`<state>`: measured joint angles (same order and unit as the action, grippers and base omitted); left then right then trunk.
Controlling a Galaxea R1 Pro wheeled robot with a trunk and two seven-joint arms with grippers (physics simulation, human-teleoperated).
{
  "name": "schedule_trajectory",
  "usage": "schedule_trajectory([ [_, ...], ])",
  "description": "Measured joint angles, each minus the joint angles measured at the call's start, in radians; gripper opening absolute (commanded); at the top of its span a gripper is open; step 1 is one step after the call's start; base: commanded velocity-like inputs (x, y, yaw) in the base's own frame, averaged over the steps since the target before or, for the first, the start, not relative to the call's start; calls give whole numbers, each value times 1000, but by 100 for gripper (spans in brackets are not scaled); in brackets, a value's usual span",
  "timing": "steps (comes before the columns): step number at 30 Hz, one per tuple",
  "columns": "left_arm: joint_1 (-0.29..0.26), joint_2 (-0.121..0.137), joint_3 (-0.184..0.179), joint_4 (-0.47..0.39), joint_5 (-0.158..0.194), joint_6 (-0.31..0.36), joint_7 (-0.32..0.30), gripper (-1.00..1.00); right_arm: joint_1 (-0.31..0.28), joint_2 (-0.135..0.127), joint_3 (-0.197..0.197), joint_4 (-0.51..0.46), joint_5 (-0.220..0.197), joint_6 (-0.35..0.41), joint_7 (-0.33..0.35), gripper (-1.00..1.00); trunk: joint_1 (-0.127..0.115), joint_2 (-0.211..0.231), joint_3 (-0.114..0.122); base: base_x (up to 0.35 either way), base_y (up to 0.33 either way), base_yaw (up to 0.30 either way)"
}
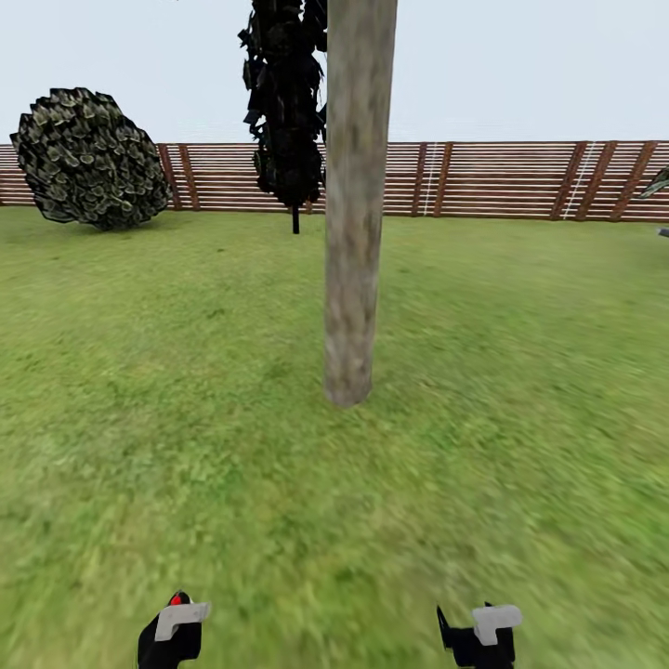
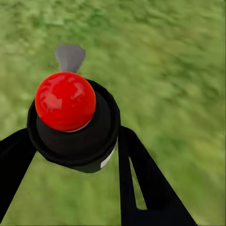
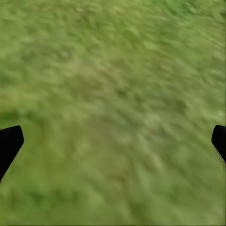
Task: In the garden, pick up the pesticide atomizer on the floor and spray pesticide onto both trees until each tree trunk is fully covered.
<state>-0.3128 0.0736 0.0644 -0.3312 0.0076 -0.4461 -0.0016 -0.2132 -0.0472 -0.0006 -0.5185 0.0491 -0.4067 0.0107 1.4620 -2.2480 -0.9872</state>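
One of the trees stands straight ahead on the garden lawn, its thick mottled grey-tan trunk rising out of the top of the head view. The pesticide atomizer has a black body, a red ball cap and a grey nozzle. My left gripper is shut on it, one black finger on each side. In the head view the left gripper is low, with the atomizer's red cap peeking above it. My right gripper hangs open over grass, its fingertips far apart. No pesticide mist is in view.
A brown slatted fence closes the far side of the lawn. A round dark bush sits at the back left. A near-black thin-trunked tree stands behind the trunk. Open grass lies between me and the trunk.
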Motion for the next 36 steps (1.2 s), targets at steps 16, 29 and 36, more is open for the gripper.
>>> schedule_trajectory([
  [16, 1, 0, 0, 0, 0, 0, 0, -100, 0, 0, -1, 0, 0, 0, 0, 100, 0, 0, 0, 339, 0, 0],
  [29, 1, 0, 0, 0, -1, 0, 0, -100, 0, 0, 0, 0, 0, 0, 0, 100, 0, 0, 0, 336, 0, 0],
  [36, 1, 0, 0, 0, 0, -1, 0, -100, 0, 0, -1, 0, 0, 0, 0, 100, 0, 0, 0, 171, 0, 0],
])
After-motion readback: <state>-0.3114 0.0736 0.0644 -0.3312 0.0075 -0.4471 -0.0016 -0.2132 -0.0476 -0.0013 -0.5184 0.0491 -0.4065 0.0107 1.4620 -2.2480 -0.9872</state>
